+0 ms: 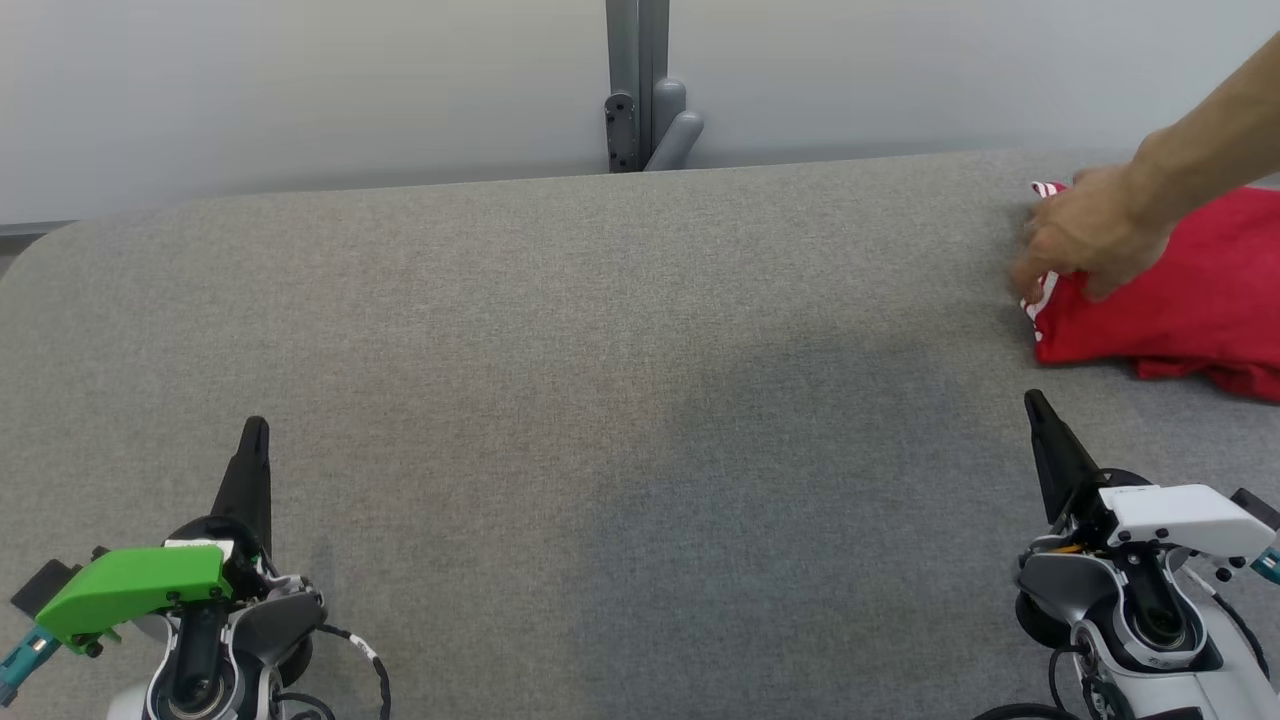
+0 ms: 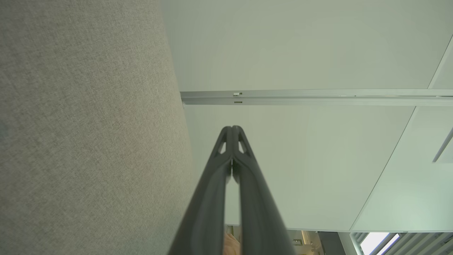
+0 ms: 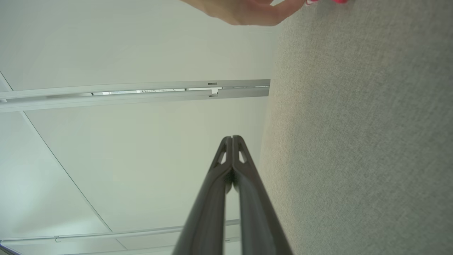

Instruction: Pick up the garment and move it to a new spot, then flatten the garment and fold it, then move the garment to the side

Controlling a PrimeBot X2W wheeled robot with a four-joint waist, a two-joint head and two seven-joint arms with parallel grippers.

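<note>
Resting closed on nothing, the left fingers [image 1: 254, 440] sit well to the left of the red garment [image 1: 1190, 300]; the left wrist view shows their tips pressed together. Between them and the garment stretches bare grey desk [image 1: 640, 350]. The right fingers [image 1: 1042, 420] sit just below the garment, apart from it, also closed and holding nothing. A person's hand [image 1: 1090, 235] lies on the garment's left edge, where white stripes [image 1: 1040, 300] trim the cloth.

The garment lies fairly flat at the desk's right side, running out of view. I cannot tell whether it is folded. This fits a garment just laid down for the robot to take, and equally one already folded, moved aside and now being collected by the person.

No brand, label or writing can be read on the garment or the desk.
</note>
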